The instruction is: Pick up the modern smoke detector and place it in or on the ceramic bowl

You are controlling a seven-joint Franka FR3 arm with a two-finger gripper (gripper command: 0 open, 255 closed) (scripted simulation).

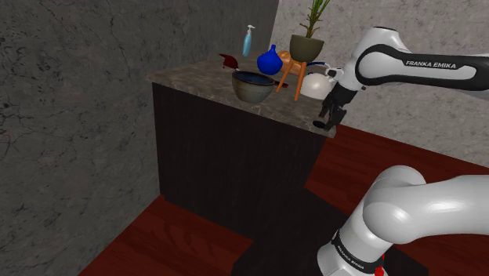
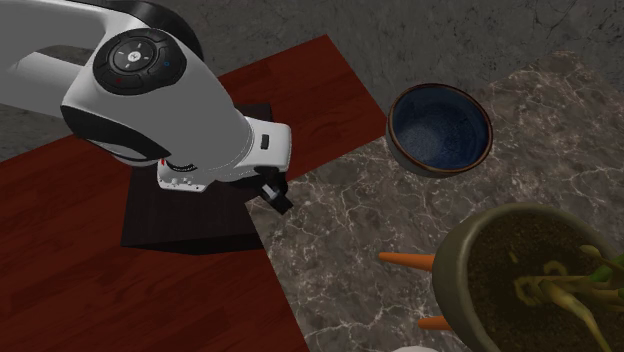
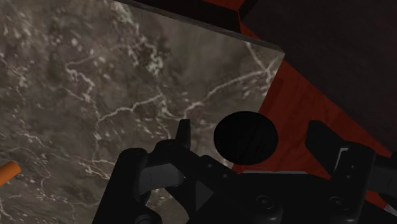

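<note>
Hovering at the tabletop (image 3: 95, 95) corner well apart from the bowl (image 2: 440, 130), with tool (image 3: 250, 127) spread wide. Straddling the dark round detector (image 3: 245, 139) without touching it. Probably needs only a straight descent, then closing; no long axis to match.

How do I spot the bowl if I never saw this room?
Look at the marble counter on the dark cabinet. The bowl sits near its front edge, before the round blue vase. Unlike its neighbours, it is wide, open and deep blue inside.
</note>
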